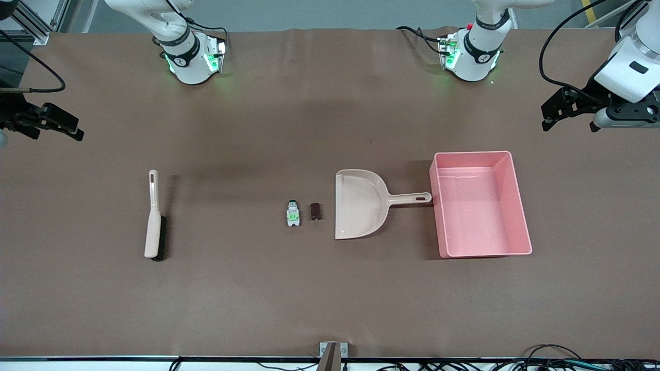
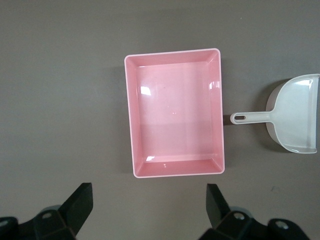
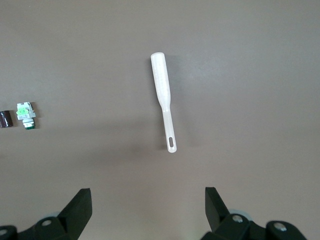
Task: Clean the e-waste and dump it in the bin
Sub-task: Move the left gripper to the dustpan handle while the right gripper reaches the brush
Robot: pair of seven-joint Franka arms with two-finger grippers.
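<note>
The e-waste lies mid-table: a white-and-grey component (image 1: 293,214) with green marks and a dark block (image 1: 315,211) beside it. Both also show at the edge of the right wrist view, the component (image 3: 25,115) and the block (image 3: 5,119). The pink bin (image 1: 522,206) stands toward the left arm's end and holds nothing; it shows in the left wrist view (image 2: 129,115). My left gripper (image 1: 567,122) is open and empty in the air over the table beside the bin (image 2: 149,200). My right gripper (image 1: 54,131) is open and empty over the right arm's end (image 3: 148,200).
A beige dustpan (image 1: 361,203) lies between the e-waste and the bin, its mouth toward the parts and its handle toward the bin; it also shows in the left wrist view (image 2: 297,120). A beige brush (image 1: 153,216) with black bristles lies toward the right arm's end, seen in the right wrist view (image 3: 164,100).
</note>
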